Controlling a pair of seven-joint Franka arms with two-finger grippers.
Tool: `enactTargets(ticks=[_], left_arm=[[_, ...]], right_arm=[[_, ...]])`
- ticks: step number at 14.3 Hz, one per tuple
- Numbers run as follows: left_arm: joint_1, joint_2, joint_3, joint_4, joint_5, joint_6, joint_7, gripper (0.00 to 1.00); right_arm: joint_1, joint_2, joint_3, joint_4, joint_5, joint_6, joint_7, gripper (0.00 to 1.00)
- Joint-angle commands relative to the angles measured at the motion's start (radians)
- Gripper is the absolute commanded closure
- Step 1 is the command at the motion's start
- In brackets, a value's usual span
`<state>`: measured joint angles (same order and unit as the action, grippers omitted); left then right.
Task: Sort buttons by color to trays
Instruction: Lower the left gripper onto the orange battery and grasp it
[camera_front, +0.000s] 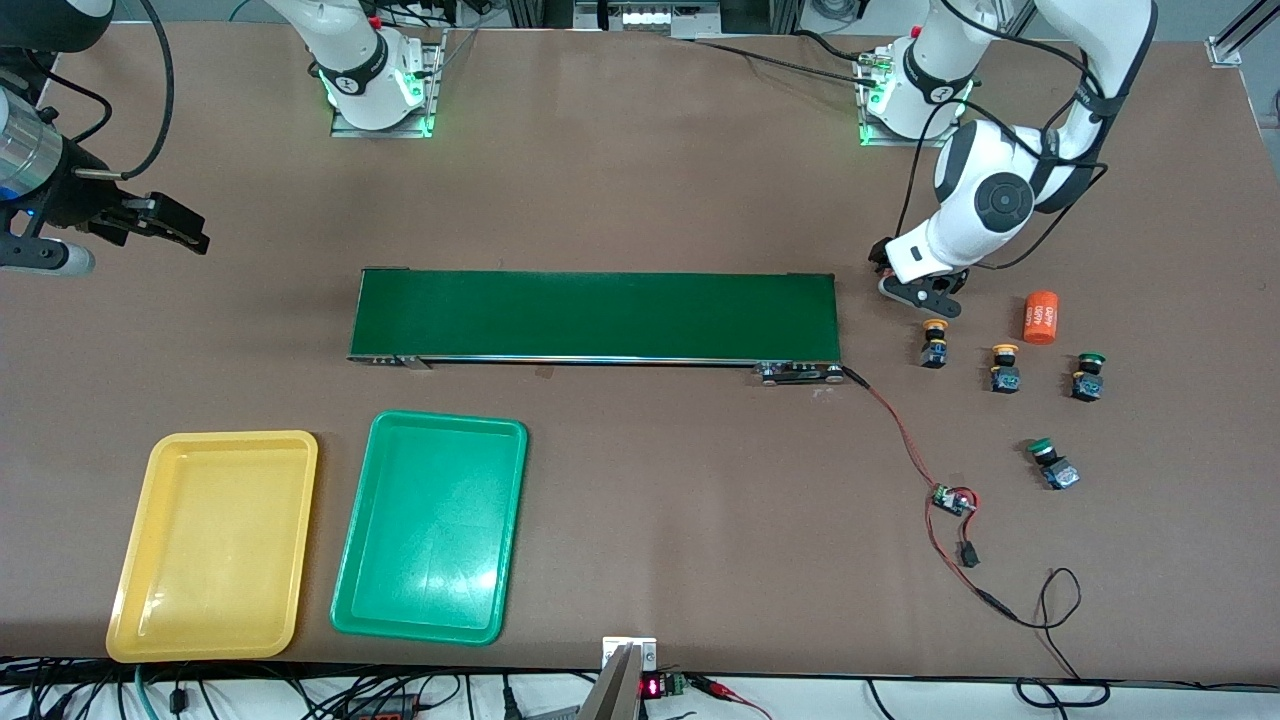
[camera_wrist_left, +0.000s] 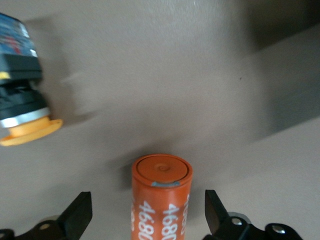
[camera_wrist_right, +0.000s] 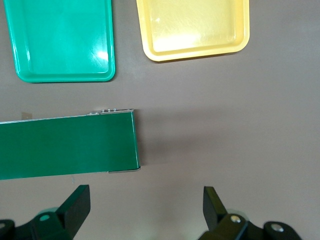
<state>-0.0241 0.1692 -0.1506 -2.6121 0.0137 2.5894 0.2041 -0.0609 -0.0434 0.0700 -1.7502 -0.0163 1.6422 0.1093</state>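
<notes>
Two yellow-capped buttons (camera_front: 935, 343) (camera_front: 1005, 367) and two green-capped buttons (camera_front: 1088, 375) (camera_front: 1050, 463) lie on the table at the left arm's end, past the belt. My left gripper (camera_front: 922, 292) is open and empty, low over the table next to the yellow button closest to the belt. In the left wrist view my left gripper (camera_wrist_left: 146, 195) frames an orange cylinder (camera_wrist_left: 161, 200), with a yellow button (camera_wrist_left: 22, 100) to one side. The yellow tray (camera_front: 215, 545) and green tray (camera_front: 430, 540) are empty. My right gripper (camera_front: 185, 232) (camera_wrist_right: 145, 190) waits open and empty.
The orange cylinder (camera_front: 1040, 317) lies beside the buttons. A long dark-green conveyor belt (camera_front: 595, 315) crosses the middle. Red and black wires with a small board (camera_front: 950, 498) run from its end. The right wrist view shows the belt's end (camera_wrist_right: 65, 145), the green tray (camera_wrist_right: 60, 40) and the yellow tray (camera_wrist_right: 195, 25).
</notes>
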Motion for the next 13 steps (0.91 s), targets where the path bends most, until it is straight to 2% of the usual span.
enactTargets(ticks=[1, 2, 3, 5, 7, 9, 12, 13], left_arm=[[0.013, 0.000, -0.006, -0.019, 0.000, 0.015, 0.028, 0.31], [0.013, -0.008, -0.006, -0.019, 0.000, 0.009, 0.028, 0.53], [0.013, -0.013, -0.006, -0.019, 0.000, 0.006, 0.029, 0.67], [0.013, -0.036, -0.006, -0.013, 0.000, -0.021, 0.029, 0.85], [0.013, -0.071, -0.006, 0.019, 0.000, -0.089, 0.029, 0.91], [0.010, -0.117, -0.007, 0.053, 0.000, -0.130, 0.044, 0.91], [0.013, -0.119, -0.004, 0.136, -0.001, -0.152, 0.134, 0.92], [0.013, -0.119, -0.001, 0.189, -0.001, -0.213, 0.187, 0.92]], right_arm=[[-0.002, -0.001, 0.007, -0.008, 0.003, 0.013, 0.015, 0.00], [-0.002, -0.003, 0.007, -0.008, 0.003, 0.013, 0.015, 0.00], [-0.002, -0.001, 0.007, -0.008, 0.003, 0.013, 0.015, 0.00], [-0.004, 0.002, 0.007, -0.008, 0.003, 0.013, 0.015, 0.00], [-0.005, 0.002, 0.007, -0.008, 0.004, 0.013, 0.015, 0.00], [-0.005, 0.002, 0.007, -0.008, 0.004, 0.013, 0.015, 0.00], [-0.005, 0.002, 0.007, -0.008, 0.004, 0.014, 0.015, 0.00], [-0.005, 0.002, 0.007, -0.008, 0.004, 0.014, 0.015, 0.00]])
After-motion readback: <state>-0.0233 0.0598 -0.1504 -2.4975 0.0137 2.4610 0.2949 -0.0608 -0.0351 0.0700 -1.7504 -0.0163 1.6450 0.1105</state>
